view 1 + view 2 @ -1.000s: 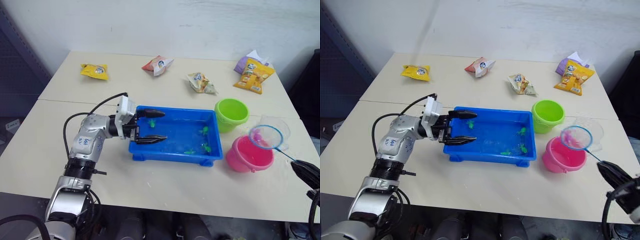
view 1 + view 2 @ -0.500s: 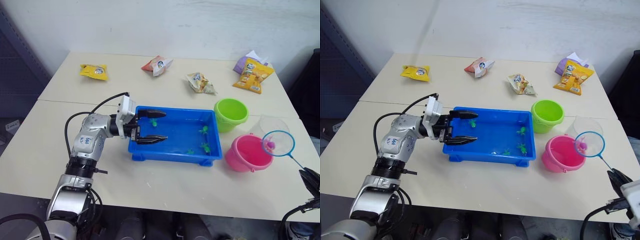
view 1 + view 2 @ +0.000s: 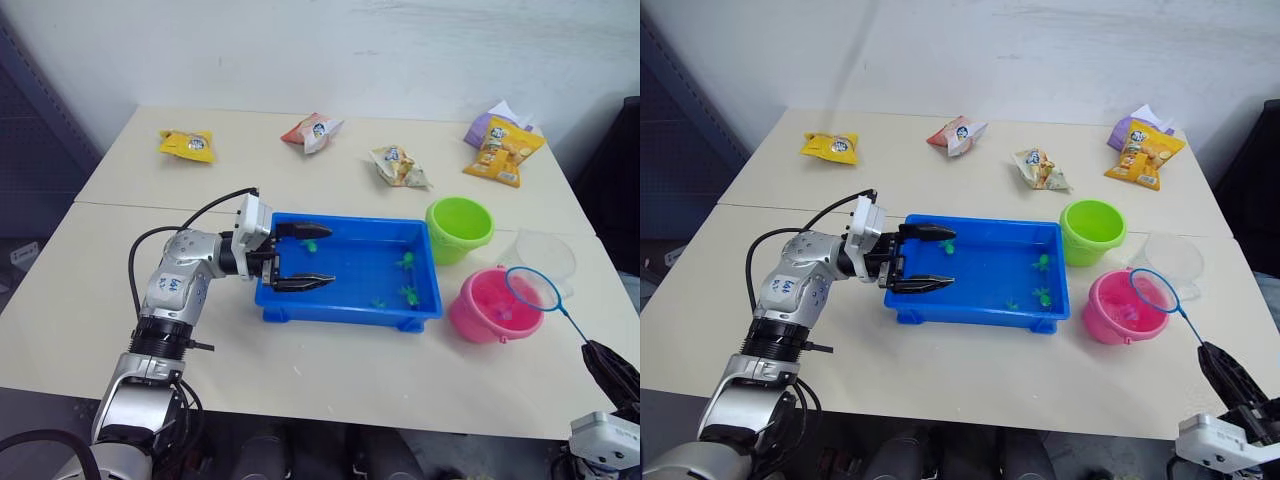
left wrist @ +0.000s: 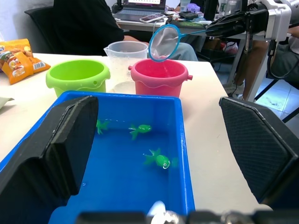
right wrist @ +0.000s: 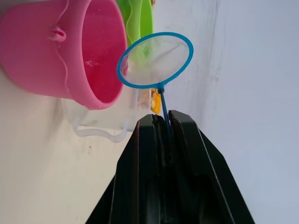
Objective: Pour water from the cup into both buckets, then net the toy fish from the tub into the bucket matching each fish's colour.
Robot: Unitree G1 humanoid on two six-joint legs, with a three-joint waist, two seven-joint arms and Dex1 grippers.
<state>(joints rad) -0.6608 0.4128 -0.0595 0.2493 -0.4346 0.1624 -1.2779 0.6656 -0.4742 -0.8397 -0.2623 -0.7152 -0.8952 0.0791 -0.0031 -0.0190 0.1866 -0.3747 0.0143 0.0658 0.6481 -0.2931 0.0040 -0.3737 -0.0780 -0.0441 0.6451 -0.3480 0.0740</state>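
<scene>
The blue tub (image 3: pixel 350 220) sits mid-table with small green toy fish (image 3: pixel 409 295) in its water, seen close in the left wrist view (image 4: pixel 161 161). My left gripper (image 3: pixel 325 256) is open over the tub's left end, holding nothing. To the tub's right stand the lime green bucket (image 3: pixel 460 228), the pink bucket (image 3: pixel 490 310) and the clear cup (image 3: pixel 548 256). My right gripper (image 3: pixel 592 352) is shut on the net's thin handle. The net (image 3: pixel 532 288) hangs tilted over the pink bucket's right rim, and its mesh (image 5: pixel 155 59) looks empty.
Snack packets lie along the table's back: yellow (image 3: pixel 188 143), red and white (image 3: pixel 314 130), pale (image 3: pixel 400 165), orange (image 3: pixel 505 150) and purple (image 3: pixel 485 128). A seated person (image 4: pixel 84 23) shows beyond the table in the left wrist view.
The net has swung left from beside the pink bucket to over its rim, and the pink fish seen in the mesh no longer shows there. The left gripper has stayed put.
</scene>
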